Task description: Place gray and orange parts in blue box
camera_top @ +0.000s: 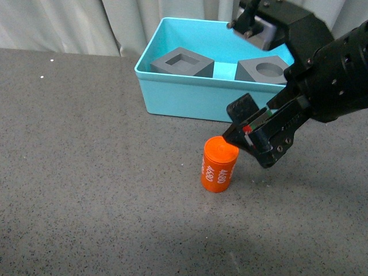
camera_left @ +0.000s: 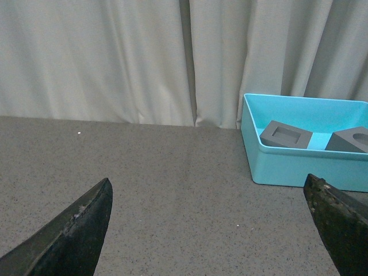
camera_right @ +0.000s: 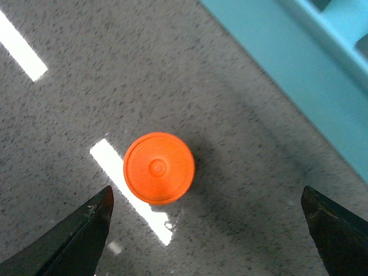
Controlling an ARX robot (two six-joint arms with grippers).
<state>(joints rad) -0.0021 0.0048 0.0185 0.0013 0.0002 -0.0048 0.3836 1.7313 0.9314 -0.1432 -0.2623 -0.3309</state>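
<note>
The orange cylinder (camera_top: 219, 165) with white digits stands upright on the dark table, in front of the blue box (camera_top: 172, 98). Both gray cubes lie in the box: the one with a square recess (camera_top: 182, 62) at its left, the one with a round recess (camera_top: 263, 71) at its right. My right gripper (camera_top: 248, 127) hangs open just above and to the right of the cylinder. In the right wrist view the cylinder's top (camera_right: 158, 168) lies ahead of the open gripper (camera_right: 208, 230), nearer one fingertip. My left gripper (camera_left: 208, 230) is open and empty, with the box (camera_left: 299, 169) and cubes far off.
A pale curtain (camera_top: 69, 26) hangs behind the table. The speckled table top (camera_top: 86, 172) stretches left of and in front of the cylinder. Bright light strips (camera_right: 20, 46) fall on the table in the right wrist view.
</note>
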